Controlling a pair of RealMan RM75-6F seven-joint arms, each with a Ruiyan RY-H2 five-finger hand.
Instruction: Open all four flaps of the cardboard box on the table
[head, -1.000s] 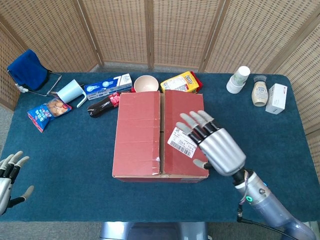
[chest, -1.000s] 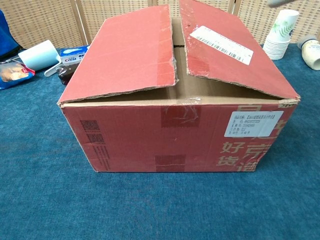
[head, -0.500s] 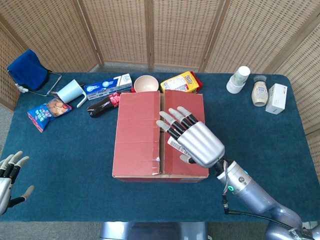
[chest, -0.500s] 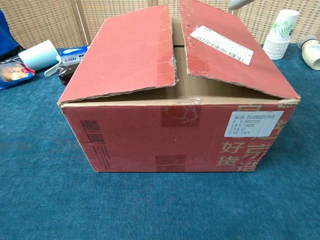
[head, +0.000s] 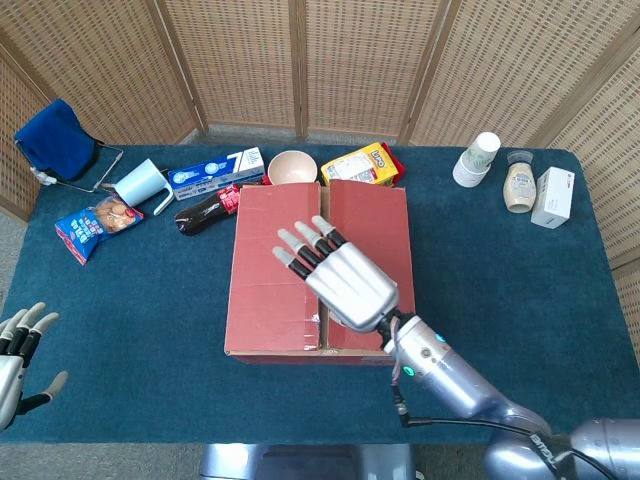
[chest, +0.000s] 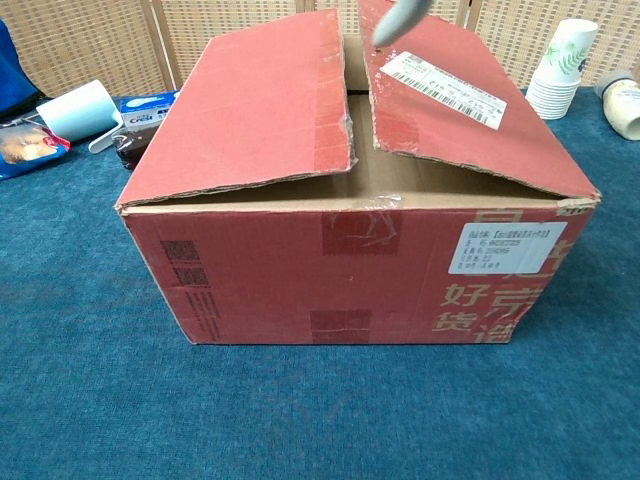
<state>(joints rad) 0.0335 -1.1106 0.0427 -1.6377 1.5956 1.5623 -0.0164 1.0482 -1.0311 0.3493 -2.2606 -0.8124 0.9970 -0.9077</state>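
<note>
A red cardboard box (head: 270, 290) (chest: 350, 260) stands in the middle of the blue table, its two top flaps down with a gap between them. The left flap (chest: 260, 100) and the right flap (chest: 470, 100), which carries a white label, both slope slightly up toward the seam. My right hand (head: 338, 280) hovers over the seam, fingers spread and holding nothing; only a fingertip (chest: 400, 18) shows in the chest view. My left hand (head: 18, 355) stays at the table's near left edge, fingers apart and empty.
Behind the box lie a bowl (head: 292, 167), a yellow snack pack (head: 362, 163), a blue carton (head: 215, 170) and a cola bottle (head: 205, 210). A cup (head: 140, 183) and snack bag (head: 97, 222) sit at the left; paper cups (head: 476, 158), a jar (head: 519, 186) and a white box (head: 553, 197) at the right.
My right hand has swept left from above the right flap's label to over the seam between the flaps. The box and my left hand have not moved.
</note>
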